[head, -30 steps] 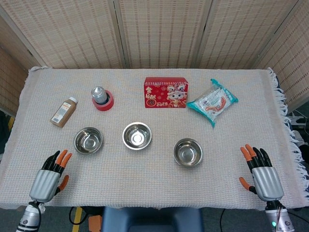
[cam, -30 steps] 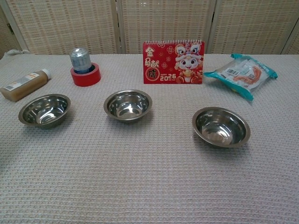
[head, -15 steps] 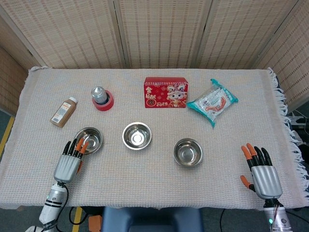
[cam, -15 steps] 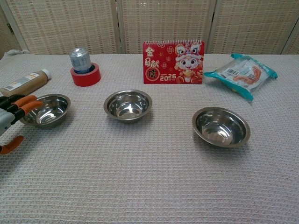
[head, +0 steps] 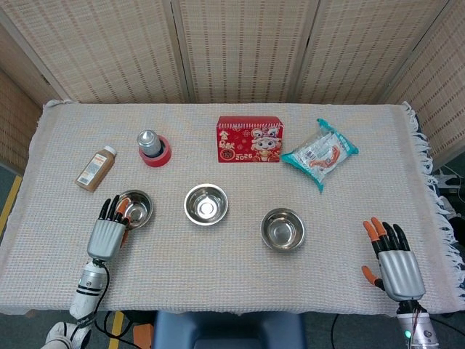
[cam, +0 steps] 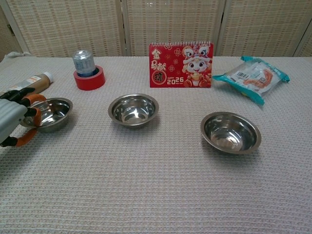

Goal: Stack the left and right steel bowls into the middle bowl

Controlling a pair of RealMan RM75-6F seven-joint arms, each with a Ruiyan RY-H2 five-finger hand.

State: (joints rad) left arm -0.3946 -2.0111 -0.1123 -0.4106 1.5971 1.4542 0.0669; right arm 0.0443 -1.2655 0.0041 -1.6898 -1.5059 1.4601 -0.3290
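The left hand [head: 107, 231] reaches the left steel bowl [head: 134, 209], fingers closing on its near rim, ready to lift it toward the middle bowl [head: 205, 203]. The right hand [head: 397, 263] rests released, apart from the right steel bowl [head: 282, 228].

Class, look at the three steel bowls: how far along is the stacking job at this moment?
Nothing is stacked: the middle bowl is empty. In hand: the left hand is at the left bowl, fingers over its near rim; a firm grip isn't clear. Left: both bowls, including the untouched right bowl; the right hand is open, apart.
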